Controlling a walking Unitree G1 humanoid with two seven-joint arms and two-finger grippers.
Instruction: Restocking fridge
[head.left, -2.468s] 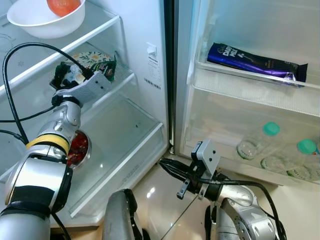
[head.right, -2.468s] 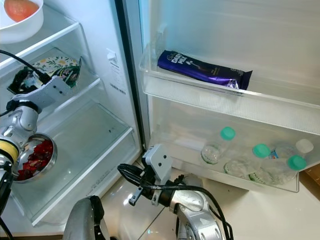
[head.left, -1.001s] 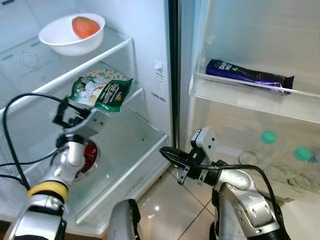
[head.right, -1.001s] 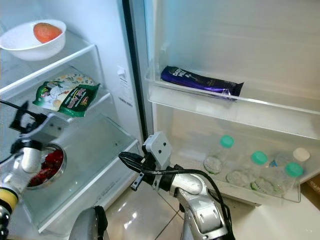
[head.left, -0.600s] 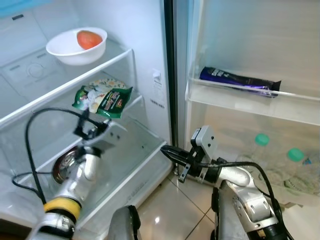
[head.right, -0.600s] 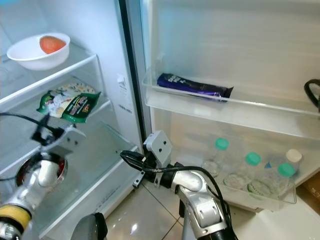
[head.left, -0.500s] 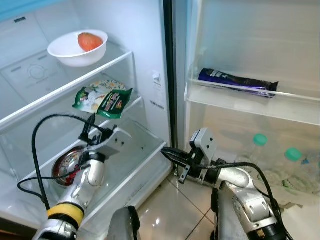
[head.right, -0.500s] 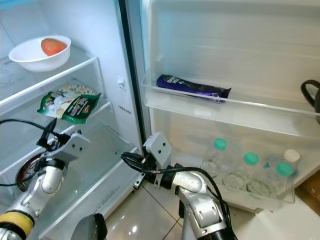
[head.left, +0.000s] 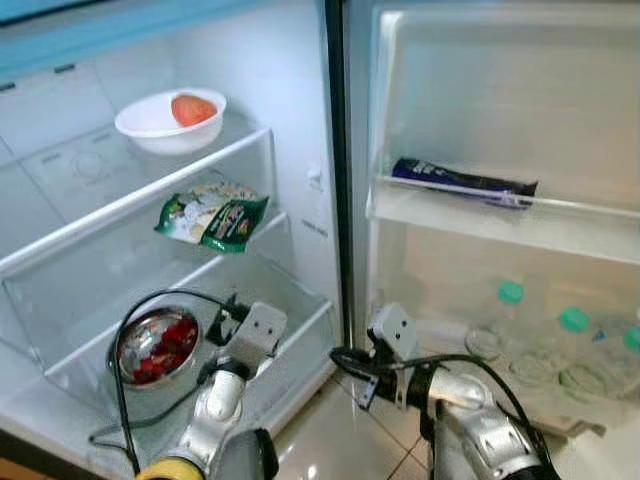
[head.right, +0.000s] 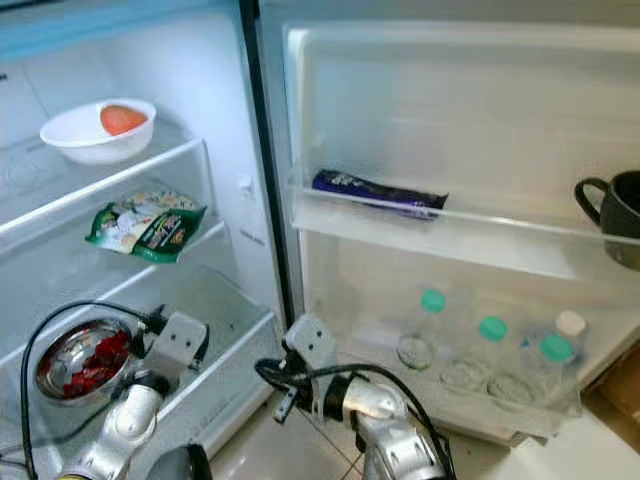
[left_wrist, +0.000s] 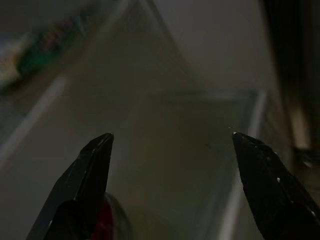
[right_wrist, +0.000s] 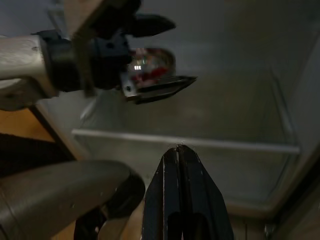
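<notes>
The fridge stands open. A white bowl (head.left: 168, 120) with a red fruit sits on the top shelf. On the middle shelf lies a green snack packet (head.left: 212, 212). A steel bowl (head.left: 155, 346) of red food rests on the bottom shelf. My left gripper (left_wrist: 170, 139) is open and holds nothing; it hovers low at the front of the bottom shelf, just right of the steel bowl. My right gripper (right_wrist: 178, 148) is shut and holds nothing, low in front of the fridge's bottom edge, between the cabinet and the door.
The door's upper rack holds a purple chocolate bar (head.left: 460, 182). Its lower bin holds bottles with green caps (head.left: 510, 296). A black mug (head.right: 612, 215) shows at the far right. The right half of the bottom shelf (head.left: 290, 310) is bare glass. Tiled floor lies below.
My left gripper has drawn back from the snack packet, which stays on the middle shelf, and dropped to the bottom shelf's front. The camera has pulled back and up.
</notes>
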